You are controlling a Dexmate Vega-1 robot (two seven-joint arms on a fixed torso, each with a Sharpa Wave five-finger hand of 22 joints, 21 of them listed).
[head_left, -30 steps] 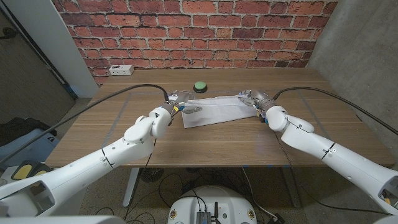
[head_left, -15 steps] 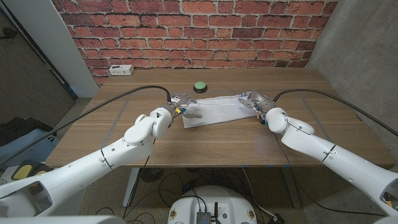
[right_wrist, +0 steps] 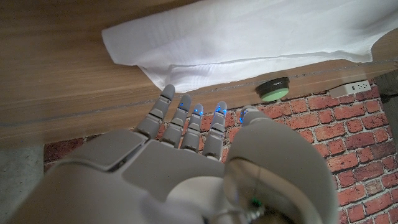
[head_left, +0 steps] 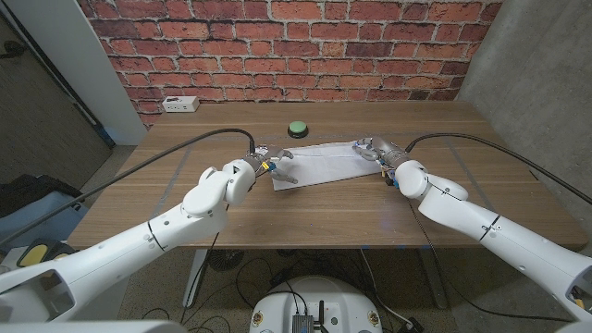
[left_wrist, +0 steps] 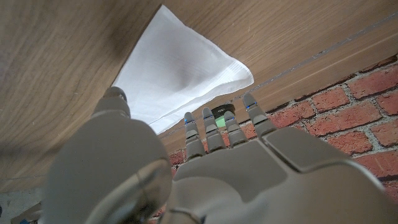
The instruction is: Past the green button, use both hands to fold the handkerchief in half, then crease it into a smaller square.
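Note:
The white handkerchief (head_left: 326,164) lies as a folded strip on the table, just in front of the green button (head_left: 297,129). My left hand (head_left: 275,163) hovers at the strip's left end, fingers spread and holding nothing. In the left wrist view the cloth (left_wrist: 180,74) lies past my fingertips (left_wrist: 211,124), with the button (left_wrist: 219,113) behind them. My right hand (head_left: 376,150) is at the strip's right end with its fingers extended. In the right wrist view the cloth (right_wrist: 249,37) sits just beyond the fingertips (right_wrist: 186,115), which grip nothing.
A white power strip (head_left: 180,104) lies at the table's back left, also seen as a power strip (right_wrist: 351,89) in the right wrist view. Black cables run along both arms. Bare wood (head_left: 314,217) stretches in front of the cloth. A brick wall stands behind.
My left hand has shifted slightly toward the cloth's near left corner, fingers dipping lower. The right hand and the cloth have hardly moved.

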